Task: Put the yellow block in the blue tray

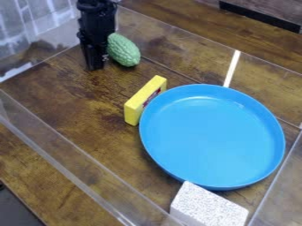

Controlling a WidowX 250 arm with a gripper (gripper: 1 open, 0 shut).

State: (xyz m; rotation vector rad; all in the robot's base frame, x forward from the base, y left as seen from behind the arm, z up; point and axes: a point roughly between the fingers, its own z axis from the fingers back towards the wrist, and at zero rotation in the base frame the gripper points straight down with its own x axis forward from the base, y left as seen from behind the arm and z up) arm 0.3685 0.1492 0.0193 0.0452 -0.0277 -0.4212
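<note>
We saw the claw (94, 64) at the upper left of the frame, black and pointing straight down, with its tips at or just above the desk (71, 110). Its fingers looked close together, but the view was too dark and small there for us to tell whether they were open or closed; nothing showed between them. Just to the right of the claw lay a green bumpy oval (122, 49), right beside the claw's body; we could not say whether the two touched.

The block (144, 99) sat near the middle of the frame, below and to the right of the claw and well apart from it. It was a small yellow bar, lying on its long edge at a slant, its upper end toward the upper right. Its lower end lay just beside the left rim of the tray (150, 141), outside the dish; we could not tell if it touched the rim.

The tray filled the lower right of the frame, round, blue and shallow, with nothing in it. A white speckled block (207, 206) rested at the bottom edge of the frame, just below the tray's rim. The desk was dark wood, with clear walls around it.
</note>
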